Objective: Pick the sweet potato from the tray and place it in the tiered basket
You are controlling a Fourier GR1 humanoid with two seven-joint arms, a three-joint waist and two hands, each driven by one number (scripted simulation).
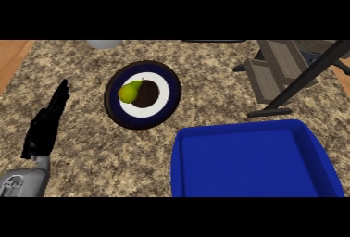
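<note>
The blue tray (249, 159) lies at the lower right, and nothing shows on its floor. At the upper right stands the tiered basket (277, 69), grey shelves on a black slanted frame (308, 76). No sweet potato shows anywhere in the head view. My left hand (46, 125) is at the left edge, fingers straight and pointing up, holding nothing, well apart from the tray and the basket. No part of my right hand or its forearm shows.
A dark round plate (164, 76) with a white ring sits in the middle of the speckled counter and carries a yellow-green pear (130, 91). A grey round object (104, 44) peeks in at the top left. Wooden edging (12, 58) borders the counter's far left.
</note>
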